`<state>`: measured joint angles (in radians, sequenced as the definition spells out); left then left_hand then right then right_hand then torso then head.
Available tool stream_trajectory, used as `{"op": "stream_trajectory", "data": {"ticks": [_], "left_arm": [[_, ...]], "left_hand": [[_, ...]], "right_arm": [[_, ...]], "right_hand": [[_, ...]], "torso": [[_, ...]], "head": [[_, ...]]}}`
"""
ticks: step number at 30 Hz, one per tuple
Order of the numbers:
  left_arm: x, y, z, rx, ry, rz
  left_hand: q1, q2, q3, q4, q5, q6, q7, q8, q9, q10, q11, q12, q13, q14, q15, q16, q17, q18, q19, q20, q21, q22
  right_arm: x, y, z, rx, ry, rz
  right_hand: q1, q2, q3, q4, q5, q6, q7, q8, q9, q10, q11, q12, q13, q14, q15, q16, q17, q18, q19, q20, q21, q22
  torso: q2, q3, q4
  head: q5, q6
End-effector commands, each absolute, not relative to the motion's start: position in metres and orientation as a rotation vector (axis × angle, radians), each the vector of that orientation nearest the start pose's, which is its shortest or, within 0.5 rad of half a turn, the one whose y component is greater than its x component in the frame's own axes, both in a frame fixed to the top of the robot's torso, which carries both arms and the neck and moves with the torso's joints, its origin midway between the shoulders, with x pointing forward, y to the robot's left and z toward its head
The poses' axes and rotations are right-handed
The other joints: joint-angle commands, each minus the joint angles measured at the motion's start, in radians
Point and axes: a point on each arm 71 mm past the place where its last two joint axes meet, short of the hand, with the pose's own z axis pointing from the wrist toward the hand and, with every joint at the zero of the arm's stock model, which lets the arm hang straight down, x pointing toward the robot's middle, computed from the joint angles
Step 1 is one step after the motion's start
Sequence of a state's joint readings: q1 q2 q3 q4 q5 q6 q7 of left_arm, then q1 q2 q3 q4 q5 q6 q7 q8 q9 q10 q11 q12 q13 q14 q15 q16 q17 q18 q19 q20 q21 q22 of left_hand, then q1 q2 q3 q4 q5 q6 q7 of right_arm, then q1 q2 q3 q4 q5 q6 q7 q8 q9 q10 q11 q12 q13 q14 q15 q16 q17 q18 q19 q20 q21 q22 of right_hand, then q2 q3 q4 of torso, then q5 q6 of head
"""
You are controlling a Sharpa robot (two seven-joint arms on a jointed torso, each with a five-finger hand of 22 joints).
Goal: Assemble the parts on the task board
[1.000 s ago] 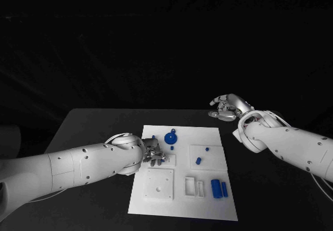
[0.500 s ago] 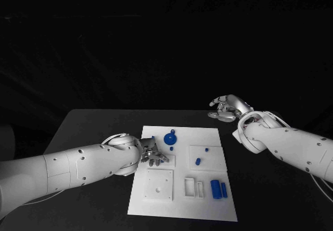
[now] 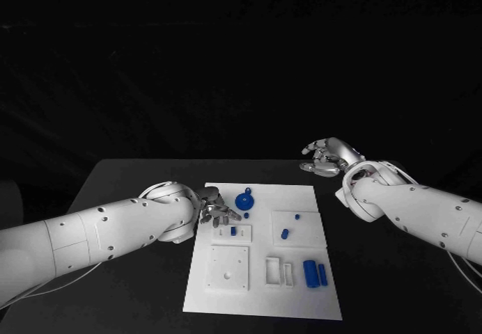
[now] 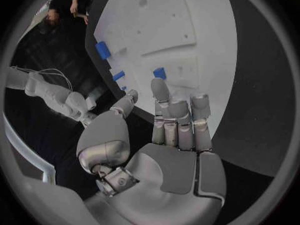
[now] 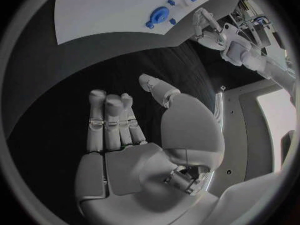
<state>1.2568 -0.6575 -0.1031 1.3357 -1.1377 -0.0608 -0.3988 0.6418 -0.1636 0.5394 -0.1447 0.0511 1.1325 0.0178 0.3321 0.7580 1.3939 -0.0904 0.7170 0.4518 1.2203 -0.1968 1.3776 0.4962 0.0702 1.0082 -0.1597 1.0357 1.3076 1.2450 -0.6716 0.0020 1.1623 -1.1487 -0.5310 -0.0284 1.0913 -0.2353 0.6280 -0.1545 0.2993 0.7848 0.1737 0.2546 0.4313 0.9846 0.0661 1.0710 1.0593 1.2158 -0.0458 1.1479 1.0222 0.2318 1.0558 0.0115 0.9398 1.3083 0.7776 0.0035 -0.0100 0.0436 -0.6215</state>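
Observation:
The white task board (image 3: pixel 231 299) lies in the middle of the table. My left hand (image 3: pixel 215 208) hovers over its left edge, fingers stretched out and holding nothing; in the left wrist view the fingertips (image 4: pixel 160 87) stop just short of a small blue part (image 4: pixel 160 73). A round blue part with a handle (image 3: pixel 246 202) lies near the board's far edge. Two blue bars (image 3: pixel 315 273) lie side by side at the near right. My right hand (image 3: pixel 327 157) hangs empty over the black table past the board's far right corner, its fingers (image 5: pixel 109 117) partly curled.
White raised blocks (image 3: pixel 229 266) and slotted holders (image 3: pixel 278 270) sit on the board's near half, with small blue pegs (image 3: pixel 286 233) on the right block. In the right wrist view the board (image 5: pixel 100 10) and left hand (image 5: pixel 206 27) lie ahead.
My left hand has slid away from me along the board's left edge, uncovering a small blue part beneath it. The right hand has hardly moved.

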Motion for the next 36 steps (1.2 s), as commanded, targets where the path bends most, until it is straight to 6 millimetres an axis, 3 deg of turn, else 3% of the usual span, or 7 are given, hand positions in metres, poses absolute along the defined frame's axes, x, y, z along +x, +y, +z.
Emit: {"op": "stream_trajectory", "data": {"ticks": [1,6,11,18,22,28,36], "left_arm": [[0.524,0.18,-0.208,-0.205,2.121,-0.489],[0.542,0.194,-0.191,-0.236,2.099,-0.451],[0.553,0.201,-0.188,-0.254,2.083,-0.428],[0.566,0.204,-0.185,-0.262,2.035,-0.401],[0.574,0.203,-0.184,-0.231,2.016,-0.357],[0.585,0.201,-0.186,-0.228,2.017,-0.337],[0.59,0.2,-0.188,-0.225,2.044,-0.318]], "left_hand": [[0.018,0.007,-0.006,-0.012,-0.001,-0.044,0.018,-0.031,-0.018,0.005,0.015,0.005,0.002,-0.002,0.014,-0.001,-0.001,0.012,-0.011,-0.11,-0.005,0.009],[0.034,0.021,-0.016,-0.022,0.0,-0.075,0.029,-0.057,-0.036,0.003,0.025,0.006,0.0,-0.004,0.023,-0.002,-0.004,0.011,-0.01,-0.107,-0.007,0.007],[0.048,0.029,-0.021,-0.032,0.001,-0.076,0.031,-0.061,-0.042,0.0,0.027,0.006,-0.001,-0.005,0.025,-0.003,-0.006,0.011,-0.011,-0.105,-0.009,0.006],[0.065,0.006,-0.029,-0.041,0.0,-0.1,0.039,-0.079,-0.055,-0.013,0.035,0.005,-0.003,-0.016,0.033,-0.007,-0.011,0.009,-0.018,-0.099,-0.018,0.003],[0.065,-0.003,-0.029,-0.033,0.0,-0.107,0.042,-0.083,-0.058,-0.017,0.037,0.005,-0.004,-0.019,0.035,-0.008,-0.012,0.009,-0.02,-0.097,-0.021,0.001],[0.068,-0.005,-0.026,-0.021,0.0,-0.121,0.047,-0.091,-0.064,-0.028,0.042,0.002,-0.006,-0.029,0.04,-0.011,-0.015,0.008,-0.026,-0.092,-0.027,0.0],[0.068,-0.013,-0.027,-0.012,-0.001,-0.13,0.05,-0.096,-0.066,-0.033,0.045,0.003,-0.007,-0.033,0.043,-0.012,-0.017,0.007,-0.03,-0.089,-0.03,-0.001]], "right_arm": [[0.563,-0.233,-0.156,0.247,1.435,0.635],[0.563,-0.233,-0.156,0.248,1.436,0.636],[0.563,-0.232,-0.156,0.247,1.437,0.638],[0.563,-0.233,-0.156,0.248,1.436,0.637],[0.563,-0.233,-0.156,0.249,1.435,0.636],[0.563,-0.234,-0.156,0.25,1.435,0.634],[0.562,-0.235,-0.156,0.25,1.435,0.635]], "right_hand": [[-0.005,0.003,0.0,-0.002,0.004,0.0,0.004,0.003,-0.002,-0.008,-0.002,0.006,-0.002,-0.003,-0.001,0.006,-0.001,0.03,0.006,-0.001,-0.004,0.019],[-0.005,0.003,0.0,-0.002,0.005,-0.001,0.004,0.003,-0.002,-0.008,-0.002,0.006,-0.002,-0.003,-0.001,0.006,-0.001,0.03,0.006,-0.001,-0.004,0.019],[-0.005,0.003,0.0,-0.002,0.005,-0.001,0.004,0.003,-0.002,-0.008,-0.002,0.006,-0.002,-0.003,-0.001,0.006,-0.001,0.03,0.006,-0.001,-0.004,0.019],[-0.006,0.004,0.0,-0.002,0.005,-0.001,0.004,0.003,-0.002,-0.007,-0.002,0.007,-0.003,-0.003,-0.001,0.006,-0.001,0.03,0.007,-0.001,-0.004,0.019],[-0.006,0.003,-0.001,-0.002,0.005,-0.001,0.004,0.003,-0.002,-0.007,-0.002,0.007,-0.003,-0.003,-0.001,0.006,-0.001,0.03,0.007,-0.001,-0.004,0.019],[-0.008,0.003,-0.002,-0.002,0.006,-0.001,0.005,0.003,-0.002,-0.007,-0.002,0.007,-0.004,-0.003,-0.001,0.006,-0.001,0.03,0.007,-0.001,-0.003,0.019],[-0.009,0.003,-0.002,-0.001,0.006,-0.001,0.005,0.003,-0.002,-0.008,-0.002,0.008,-0.004,-0.003,-0.001,0.007,-0.001,0.03,0.007,-0.001,-0.003,0.019]], "torso": [[0.0,0.0017,0.0022],[0.0,0.0016,0.0017],[0.002,0.0019,-0.0001],[0.002,0.0001,0.002],[0.001,0.0016,0.0029],[0.002,-0.0012,0.0008],[0.005,-0.0003,-0.0044]], "head": [[-0.001,0.004],[0.001,0.006],[0.001,0.01],[-0.002,0.011],[-0.002,0.012],[-0.006,0.014],[-0.01,0.01]]}}
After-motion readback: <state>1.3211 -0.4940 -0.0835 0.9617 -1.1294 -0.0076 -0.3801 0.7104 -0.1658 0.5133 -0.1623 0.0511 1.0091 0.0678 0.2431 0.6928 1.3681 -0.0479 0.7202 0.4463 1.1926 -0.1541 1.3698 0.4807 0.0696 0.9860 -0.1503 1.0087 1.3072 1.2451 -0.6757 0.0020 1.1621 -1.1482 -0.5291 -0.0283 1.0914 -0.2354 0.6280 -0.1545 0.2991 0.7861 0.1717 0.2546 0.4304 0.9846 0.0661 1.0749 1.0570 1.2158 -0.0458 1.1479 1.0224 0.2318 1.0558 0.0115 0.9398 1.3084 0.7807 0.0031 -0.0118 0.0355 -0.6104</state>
